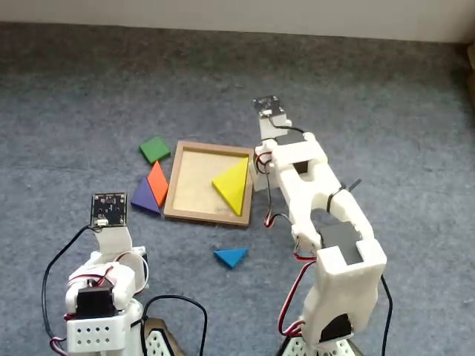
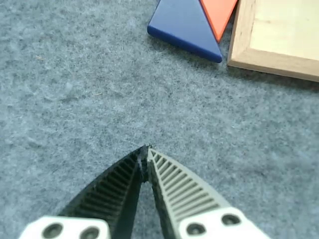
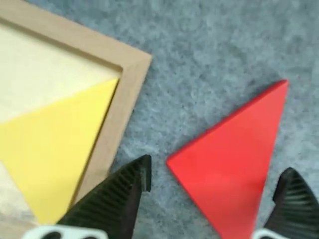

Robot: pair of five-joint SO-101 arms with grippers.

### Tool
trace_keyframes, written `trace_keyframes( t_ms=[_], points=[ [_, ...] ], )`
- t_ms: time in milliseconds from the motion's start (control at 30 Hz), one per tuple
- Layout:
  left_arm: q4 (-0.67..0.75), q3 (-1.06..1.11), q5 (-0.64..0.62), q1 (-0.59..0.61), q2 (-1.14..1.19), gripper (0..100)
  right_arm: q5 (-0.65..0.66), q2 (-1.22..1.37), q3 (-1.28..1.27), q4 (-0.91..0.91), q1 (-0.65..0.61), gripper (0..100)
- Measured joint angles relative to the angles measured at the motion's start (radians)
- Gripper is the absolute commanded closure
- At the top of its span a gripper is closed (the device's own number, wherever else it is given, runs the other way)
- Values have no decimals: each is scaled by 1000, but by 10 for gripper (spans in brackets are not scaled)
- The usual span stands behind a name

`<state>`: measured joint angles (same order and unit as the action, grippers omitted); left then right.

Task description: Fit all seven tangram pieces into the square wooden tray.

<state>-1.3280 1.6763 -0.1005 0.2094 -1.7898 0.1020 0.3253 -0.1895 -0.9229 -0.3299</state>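
Note:
The square wooden tray [image 1: 177, 194] lies mid-table with a yellow triangle [image 1: 232, 185] in its right half. My right gripper [image 3: 217, 175] is open just off the tray's right edge [image 3: 132, 64], its fingers on either side of a red triangle [image 3: 234, 159] that lies flat on the carpet. The yellow triangle [image 3: 55, 139] sits against that inner edge. My left gripper [image 2: 145, 153] is shut and holds nothing, low over the carpet short of a dark blue triangle [image 2: 184, 25], an orange triangle [image 2: 219, 12] and the tray's corner [image 2: 269, 52].
A green square [image 1: 154, 149] lies off the tray's far left corner. The orange triangle [image 1: 157, 184] and dark blue triangle [image 1: 145, 196] touch beside the tray's left edge. A small light blue triangle [image 1: 231, 256] rests in front of the tray. Grey carpet covers the table.

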Motion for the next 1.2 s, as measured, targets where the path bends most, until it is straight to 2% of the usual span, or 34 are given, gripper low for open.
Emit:
trace_keyframes(
  t_ms=[367, 867, 1200],
  points=[
    [0, 0, 0, 0, 0, 993, -2, 38, 28, 35, 11, 706],
    [0, 0, 0, 0, 0, 993, 0, 44, 49, -31, 14, 748],
    [0, 0, 0, 0, 0, 993, 0, -63, 48, -48, 11, 749]
  ],
)
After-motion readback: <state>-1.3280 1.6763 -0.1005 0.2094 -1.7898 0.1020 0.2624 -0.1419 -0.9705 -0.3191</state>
